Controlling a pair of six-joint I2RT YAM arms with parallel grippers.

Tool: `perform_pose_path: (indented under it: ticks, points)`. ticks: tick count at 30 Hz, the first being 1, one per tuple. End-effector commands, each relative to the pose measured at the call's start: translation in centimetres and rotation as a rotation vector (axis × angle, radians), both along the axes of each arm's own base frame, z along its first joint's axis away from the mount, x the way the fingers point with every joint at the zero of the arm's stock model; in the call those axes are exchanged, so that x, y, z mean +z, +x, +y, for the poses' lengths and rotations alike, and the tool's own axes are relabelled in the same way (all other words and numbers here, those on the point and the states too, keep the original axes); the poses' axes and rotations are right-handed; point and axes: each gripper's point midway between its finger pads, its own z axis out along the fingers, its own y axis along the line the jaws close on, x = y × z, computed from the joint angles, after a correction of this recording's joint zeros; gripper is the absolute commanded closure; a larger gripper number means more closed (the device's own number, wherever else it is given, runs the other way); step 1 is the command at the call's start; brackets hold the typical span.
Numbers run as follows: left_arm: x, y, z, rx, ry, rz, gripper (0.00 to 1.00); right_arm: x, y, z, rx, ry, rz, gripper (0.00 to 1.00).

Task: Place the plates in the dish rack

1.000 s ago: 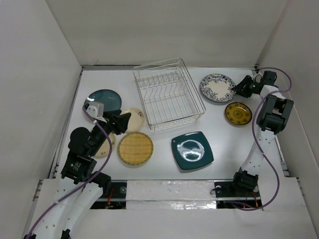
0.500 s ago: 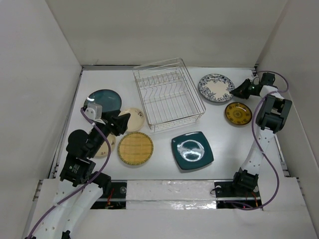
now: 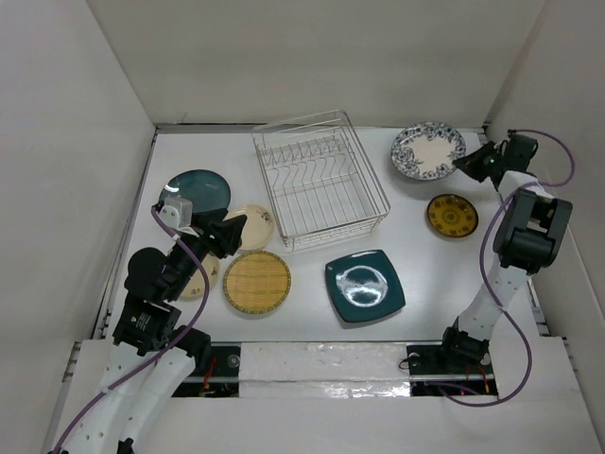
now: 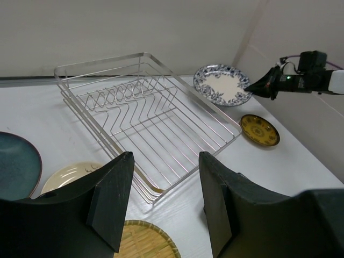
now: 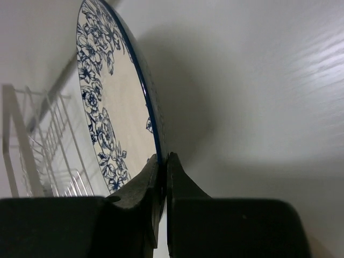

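One plate, the blue-and-white plate point(image 3: 428, 149), is pinched at its rim by the right hand point(image 5: 161, 161) and tilted up, right of the dish rack point(image 3: 317, 156). Best turn it upright, edge in line with a slot, before lowering. Meanwhile the left hand point(image 4: 165, 161) hangs half open, empty.

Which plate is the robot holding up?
The blue-and-white flowered plate, pinched at its rim by the right gripper. The others lie flat, unheld.

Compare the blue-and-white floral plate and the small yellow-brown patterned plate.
The blue-and-white floral plate is larger than the small yellow-brown patterned plate. The right pincer clamps the blue-and-white plate's rim; the yellow-brown plate lies flat, untouched. Both are round, patterned and outside the silver wire dish rack.
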Motion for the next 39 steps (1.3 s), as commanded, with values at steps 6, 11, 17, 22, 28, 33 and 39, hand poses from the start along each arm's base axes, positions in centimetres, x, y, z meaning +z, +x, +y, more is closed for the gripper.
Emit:
perform_pose_path:
  ticks: [6, 11, 17, 22, 28, 33, 39]
  points:
    - [0.5, 0.5, 0.0, 0.011, -0.003, -0.031, 0.51, 27.1, 0.0, 1.5, -0.218, -0.359, -0.584, 1.00]
    - [0.3, 0.7, 0.1, 0.020, 0.000, -0.022, 0.51, 32.1, 0.0, 7.9, -0.169, -0.524, -0.579, 1.00]
    - [0.2, 0.8, 0.2, 0.031, 0.000, -0.019, 0.51, 32.1, 1.1, 15.0, -0.133, -0.651, -0.523, 1.00]
    - [0.1, 0.8, 0.2, 0.029, 0.002, -0.017, 0.51, 31.0, 3.0, 17.4, -0.141, -0.705, -0.483, 1.00]
    - [0.1, 0.8, 0.3, 0.032, 0.001, -0.019, 0.51, 29.1, 3.9, 19.9, -0.143, -0.786, -0.443, 1.00]
    - [0.1, 0.8, 0.1, 0.026, 0.001, -0.016, 0.51, 28.0, 3.8, 19.6, -0.174, -0.866, -0.406, 1.00]
    - [0.1, 0.8, 0.1, 0.024, 0.001, -0.018, 0.51, 26.2, 3.6, 21.5, -0.143, -0.946, -0.380, 1.00]
